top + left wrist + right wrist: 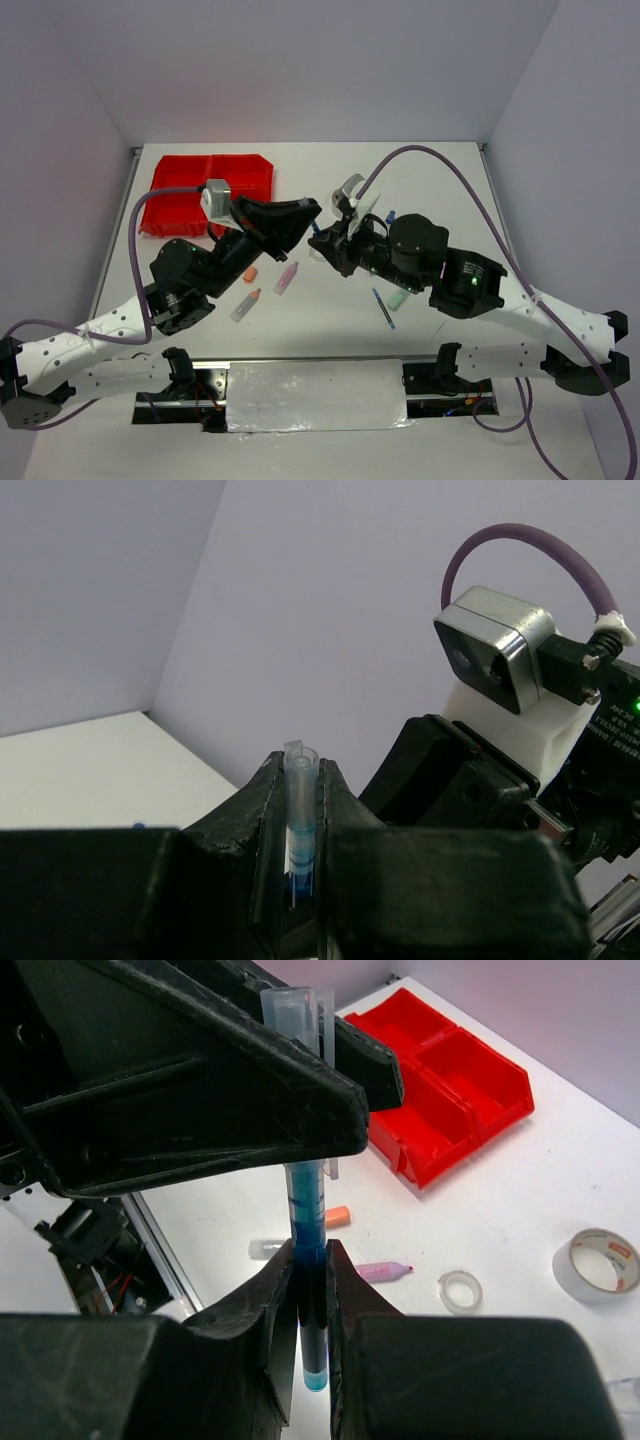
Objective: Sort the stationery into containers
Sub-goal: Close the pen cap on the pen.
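Observation:
Both grippers hold one clear pen with blue ink (308, 1215) in the air over the table's middle. My left gripper (300, 770) is shut on its upper, clear end (299, 815). My right gripper (310, 1255) is shut on its lower, blue end. In the top view the left gripper (308, 214) and right gripper (322, 240) meet tip to tip, and the pen is barely visible between them. The red organiser tray (180, 180) lies at the far left and also shows in the right wrist view (455, 1095).
A pink marker (286, 277), a small orange piece (250, 272) and an orange-tipped marker (246, 305) lie under the left arm. A green marker (398, 298) and a blue pen (384, 308) lie under the right arm. A clear tape ring (460, 1291) and a grey tape roll (597, 1264) lie on the table.

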`<state>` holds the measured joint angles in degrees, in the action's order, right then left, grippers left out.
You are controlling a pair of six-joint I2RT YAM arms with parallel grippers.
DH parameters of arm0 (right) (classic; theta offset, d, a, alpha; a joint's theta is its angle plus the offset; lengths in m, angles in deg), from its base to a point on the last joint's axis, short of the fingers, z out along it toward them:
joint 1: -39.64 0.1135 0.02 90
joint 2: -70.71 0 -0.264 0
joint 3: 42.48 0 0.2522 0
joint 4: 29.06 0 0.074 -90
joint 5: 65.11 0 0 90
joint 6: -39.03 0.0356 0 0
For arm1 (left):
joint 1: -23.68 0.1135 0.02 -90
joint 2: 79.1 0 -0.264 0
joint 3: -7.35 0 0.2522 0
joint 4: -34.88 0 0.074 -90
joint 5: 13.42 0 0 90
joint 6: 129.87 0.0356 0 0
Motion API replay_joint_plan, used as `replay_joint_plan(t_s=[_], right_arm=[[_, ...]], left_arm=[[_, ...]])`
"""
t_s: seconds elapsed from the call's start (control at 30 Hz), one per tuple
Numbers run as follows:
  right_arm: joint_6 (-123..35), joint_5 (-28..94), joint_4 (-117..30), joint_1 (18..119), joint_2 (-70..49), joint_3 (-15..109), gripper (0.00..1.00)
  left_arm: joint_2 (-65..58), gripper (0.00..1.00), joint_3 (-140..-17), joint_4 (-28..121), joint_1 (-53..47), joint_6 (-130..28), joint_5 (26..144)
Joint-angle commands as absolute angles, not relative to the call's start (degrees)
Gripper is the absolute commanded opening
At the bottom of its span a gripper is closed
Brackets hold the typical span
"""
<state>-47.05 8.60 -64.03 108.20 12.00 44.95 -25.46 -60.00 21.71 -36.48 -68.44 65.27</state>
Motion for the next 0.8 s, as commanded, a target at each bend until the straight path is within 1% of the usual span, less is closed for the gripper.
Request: replay_joint_plan(t_s=[0.0,0.23,0.3,0.33,0.4,0.43,0.47,0.53,0.57,0.63,0.67,0.7,0.73,0.77], right_arm=[[-48.0,7.6,-42.4,105.3,11.2,58.5,0.00],[-49.0,12.8,-49.4,103.5,1.4,82.3,0.00],[-48.2,13.9,-50.5,103.4,-0.6,83.2,0.00],[-48.2,14.8,-50.5,103.4,-0.6,81.9,0.00],[-47.7,17.9,-49.6,103.4,2.1,72.9,0.00],[-46.9,19.0,-47.5,103.4,3.6,64.6,0.00],[-46.1,22.6,-46.5,103.4,6.6,60.4,0.00],[-44.0,26.8,-45.3,103.7,9.1,53.7,0.00],[-43.2,28.0,-45.3,104.2,10.0,48.4,0.00],[-41.9,29.0,-44.8,105.7,12.2,43.8,0.00],[-40.7,27.5,-44.8,106.3,13.2,39.9,0.00],[-40.0,27.4,-44.5,106.7,13.8,38.2,0.00],[-39.4,26.4,-43.4,107.1,14.3,36.3,0.00],[-38.7,26.0,-43.1,107.4,15.2,33.1,0.00]], left_arm=[[-22.0,0.00,-54.1,36.3,-38.8,-70.1,75.2],[-21.4,0.00,-47.4,32.0,-41.0,-72.9,76.1],[-21.5,0.00,-45.0,30.1,-41.3,-74.1,75.8],[-21.9,0.00,-44.5,29.9,-41.3,-74.4,75.4],[-23.7,0.00,-44.8,31.3,-41.3,-74.1,72.6],[-25.6,0.00,-46.0,33.5,-41.3,-73.6,71.8],[-26.5,0.00,-46.8,35.1,-41.3,-72.5,69.0],[-28.6,0.00,-49.3,41.3,-41.3,-71.4,64.6],[-29.1,0.00,-52.3,43.3,-41.3,-69.9,62.8],[-29.9,0.00,-55.3,46.2,-41.3,-68.2,59.1],[-30.1,0.08,-57.7,47.9,-41.2,-66.6,58.0],[-30.2,0.09,-58.8,48.3,-41.2,-66.0,57.5],[-30.5,0.18,-59.8,48.5,-41.3,-65.4,57.2],[-30.7,0.23,-61.2,48.5,-41.2,-64.7,56.8]])
